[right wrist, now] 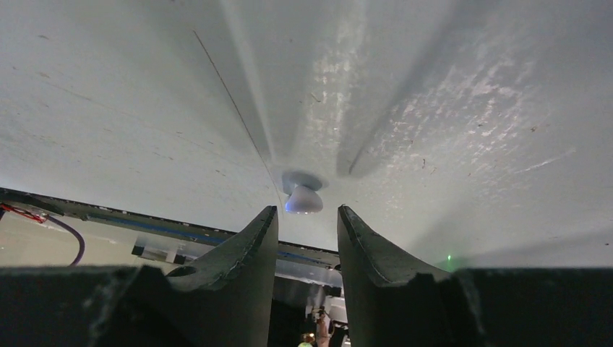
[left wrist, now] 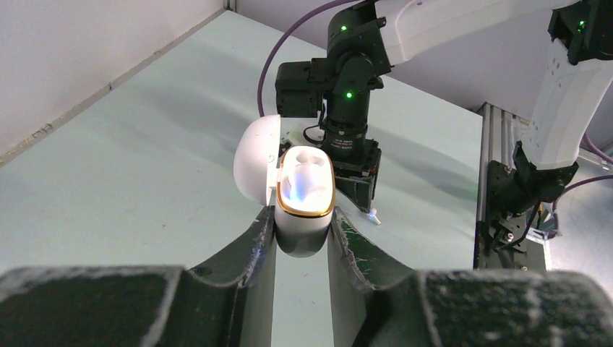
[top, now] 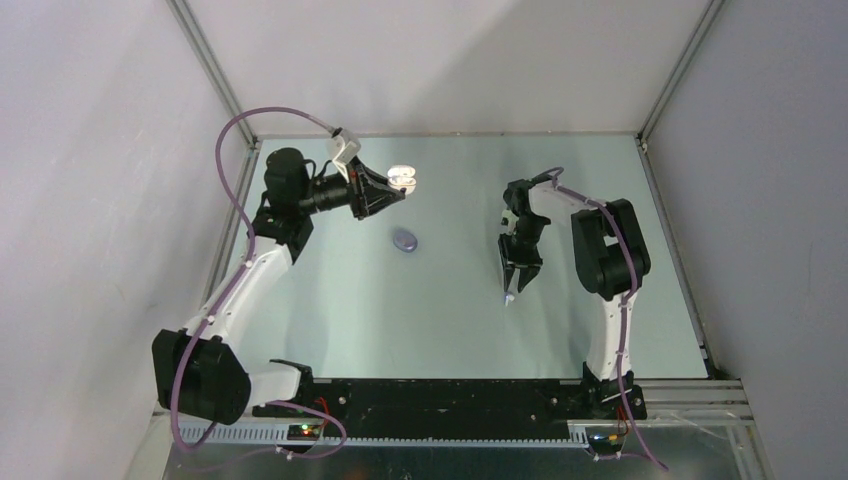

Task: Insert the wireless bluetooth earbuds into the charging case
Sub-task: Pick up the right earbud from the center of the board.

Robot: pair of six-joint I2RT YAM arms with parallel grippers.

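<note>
Two grippers, two states. The left gripper [left wrist: 302, 233] clamps the lower body of a glossy white, egg-shaped charging case [left wrist: 304, 189] with a gold rim. Its domed lid [left wrist: 256, 160] is hinged open to the gripper's left; whether the moulded wells hold anything cannot be told. The right gripper [right wrist: 307, 217], jaws narrowly parted and empty, points at a smooth white earbud [right wrist: 303, 199] lying on the matte table [right wrist: 144, 108] just beyond its fingertips.

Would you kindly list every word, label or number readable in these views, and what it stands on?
None: no word, number or logo can be read in any view.
The glossy white charging case with the gold rim, the small purple oval case and the tiny white earbud show plain surfaces.
The black arm joints show only green lights.
</note>
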